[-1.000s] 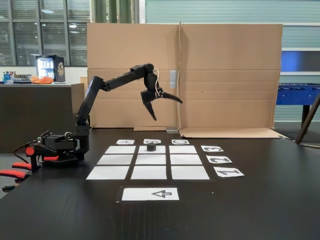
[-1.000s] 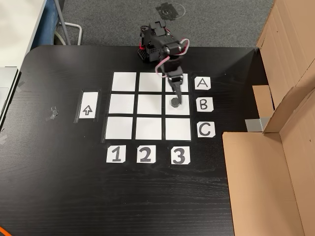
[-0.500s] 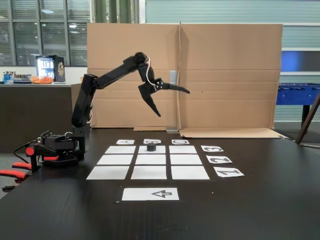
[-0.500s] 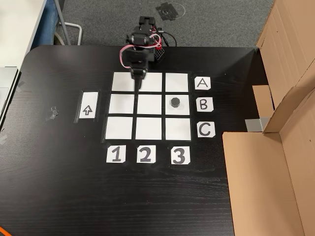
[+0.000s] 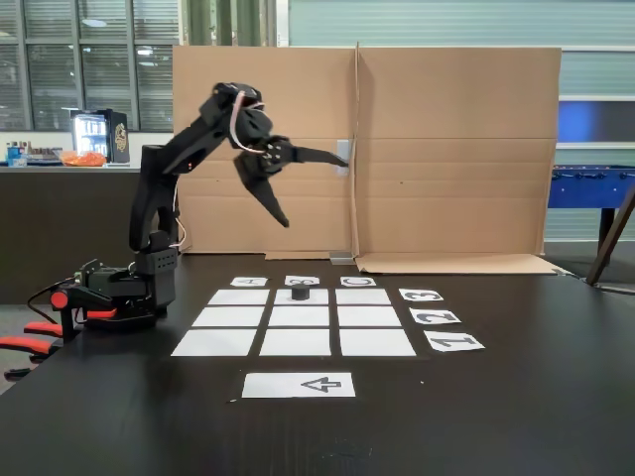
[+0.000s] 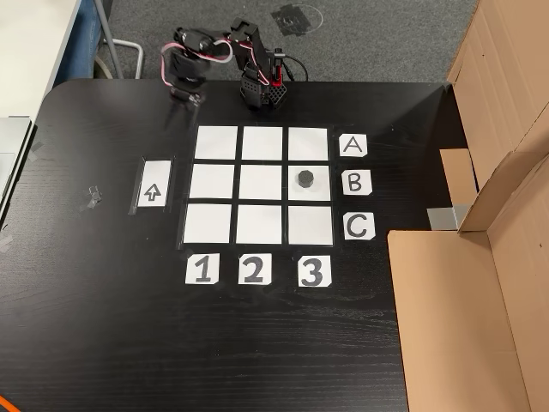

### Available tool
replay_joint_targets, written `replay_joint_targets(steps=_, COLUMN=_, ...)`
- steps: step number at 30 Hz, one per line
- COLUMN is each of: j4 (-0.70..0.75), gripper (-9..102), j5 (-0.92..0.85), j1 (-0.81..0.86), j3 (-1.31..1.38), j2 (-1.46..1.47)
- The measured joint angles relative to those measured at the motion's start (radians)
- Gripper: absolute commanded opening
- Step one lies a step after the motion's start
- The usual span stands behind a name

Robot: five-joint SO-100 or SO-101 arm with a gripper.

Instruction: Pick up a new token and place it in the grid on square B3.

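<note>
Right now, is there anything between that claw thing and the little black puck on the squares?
Nothing visible stands between them. The token sits alone on square B3, and the other squares of the grid are bare. The end effector hangs open high above the table, off past the grid's row A edge.

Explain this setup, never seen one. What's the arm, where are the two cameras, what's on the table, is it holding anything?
It is a small black robot arm with a two-finger gripper, bolted at the table's edge. One fixed view looks across the table from the front; the other looks down from above. On the black table lies a 3x3 grid of white paper squares, labelled A B C and 1 2 3, plus a paper strip with an arrow. A black token sits on square B3. The gripper is raised, open, and holds nothing.
</note>
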State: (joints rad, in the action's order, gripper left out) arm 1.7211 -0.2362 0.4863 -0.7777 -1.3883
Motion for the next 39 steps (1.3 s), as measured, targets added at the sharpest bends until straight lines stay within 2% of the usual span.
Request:
replay_joint_targets(steps=4, j4=-0.081, gripper=61, j5=-0.011, j1=0.043, j3=-0.156, j2=-0.124)
replay_joint_targets(steps=5, j4=-0.147, gripper=61, j5=-0.011, j1=0.044, j3=-0.187, j2=-0.153)
replay_joint_targets(steps=9, j4=-0.252, gripper=61, j5=-0.023, j1=0.091, j3=-0.502, j2=-0.446)
replay_joint_targets(steps=23, j4=-0.37, gripper=61, j5=-0.164, j1=0.373, j3=-1.015, j2=-0.887)
replay_joint_targets(steps=34, j4=-0.456, gripper=61, j5=-0.21, j1=0.48, j3=-1.514, j2=-1.281)
replay_joint_targets(steps=39, j4=-0.463, gripper=62, j5=-0.236, j1=0.531, j3=-1.651, j2=-1.41)
